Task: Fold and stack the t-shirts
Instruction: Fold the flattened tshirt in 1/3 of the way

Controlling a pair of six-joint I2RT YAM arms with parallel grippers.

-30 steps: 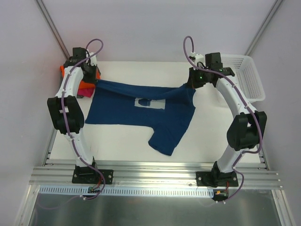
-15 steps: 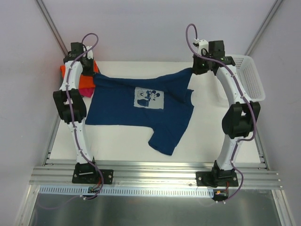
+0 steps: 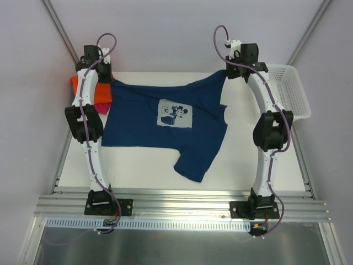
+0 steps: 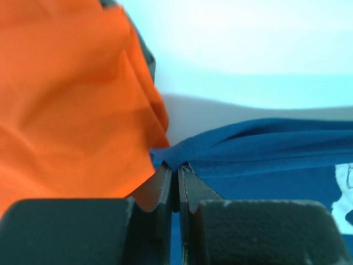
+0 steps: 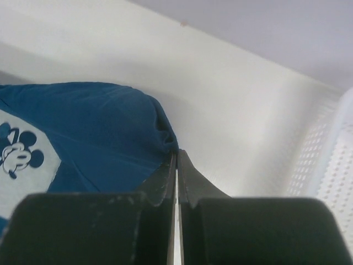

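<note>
Left gripper [image 4: 177, 168] is pinched shut on a bunched fold of the navy t-shirt [image 3: 165, 127], and right gripper [image 5: 176, 157] is clamped just as tight on another gather of the same cloth, jaws pressed together in both wrist views.

Starting nearest the arm bases: one sleeve [image 3: 190, 165] trails toward us, lying flat on the table [image 3: 248, 160]. Beyond it the body of the shirt spreads across the middle of the table, chest print [image 3: 175, 114] face up. Farther back the cloth rises to the two held corners, drawn fairly taut between them along the far edge.

By my reading, this is light, limp fabric. It has no stiffness, sags wherever it is unsupported and bunches inside a pinch. It isn't fragile, but a thin grip could slip. Corners and seamed edges look like the best places to hold, two points well apart, so the panel hangs straight for a fold.

Far left, beside the left gripper, lies the folded orange tee [image 3: 91, 91], with a pink tee [image 3: 102, 109] peeking out at its near edge. The navy corner sits right against that orange cloth.

Far right stands the white lattice basket [image 3: 292, 94], well clear of the shirt. I see no cloth in the part that shows, though the right arm hides one corner.
</note>
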